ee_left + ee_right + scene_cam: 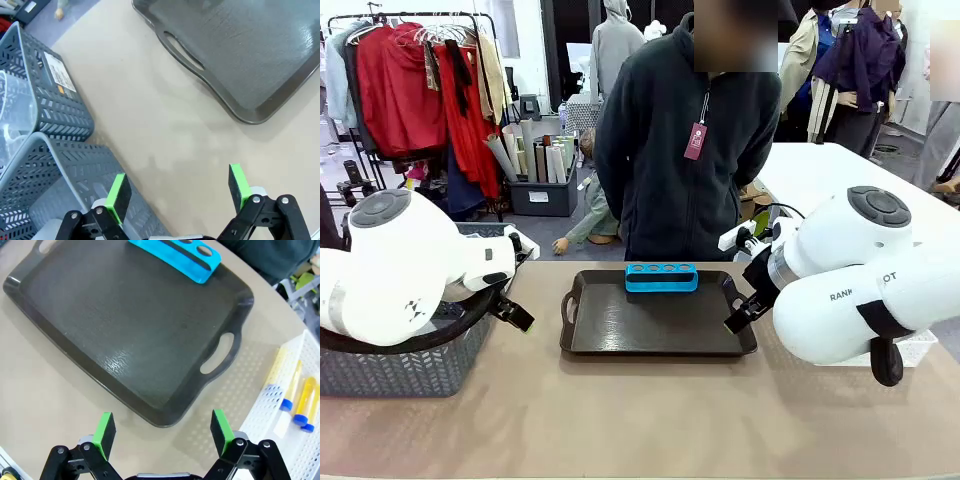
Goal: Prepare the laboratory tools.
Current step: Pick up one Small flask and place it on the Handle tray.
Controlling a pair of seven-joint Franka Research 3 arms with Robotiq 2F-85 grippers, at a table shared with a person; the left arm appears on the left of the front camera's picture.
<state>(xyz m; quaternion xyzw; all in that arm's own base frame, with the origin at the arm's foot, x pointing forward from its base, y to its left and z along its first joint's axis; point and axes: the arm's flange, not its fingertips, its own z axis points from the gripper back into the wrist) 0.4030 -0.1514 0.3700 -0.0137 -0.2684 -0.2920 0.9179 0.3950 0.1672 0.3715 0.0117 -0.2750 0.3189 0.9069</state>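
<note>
Right tool point(162, 429), spread wide, hovers by the tray point(125, 330) edge, blue rack point(175, 252) far across.

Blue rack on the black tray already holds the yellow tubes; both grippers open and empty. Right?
No. The blue rack on the black tray stands empty; the right wrist view shows the yellow tubes lying in a white basket beside it. Left gripper and right gripper are open and empty.

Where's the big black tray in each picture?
Front view: the black tray sits mid-table, with the blue rack on its far side.
Left wrist view: top right corner.
Right wrist view: upper left and centre.
Shared landmark: the tan table under it.
</note>
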